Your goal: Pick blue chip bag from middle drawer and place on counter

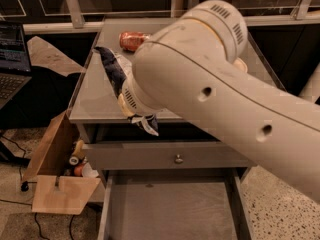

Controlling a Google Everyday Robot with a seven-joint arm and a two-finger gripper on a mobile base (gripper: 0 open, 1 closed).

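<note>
The blue chip bag (113, 70) hangs tilted in the air over the left front part of the counter (92, 101). Its lower end (148, 125) dangles past the counter's front edge. My gripper (127, 97) is at the end of the big white arm, shut on the bag's lower part and mostly hidden by the wrist. The middle drawer (170, 209) is pulled open below, and its grey floor is bare.
An orange-red soda can (133, 40) lies at the back of the counter. The arm covers the counter's right side. A closed drawer front with a knob (176, 158) sits above the open drawer. A cardboard box (55, 174) and a laptop (11, 59) are on the left.
</note>
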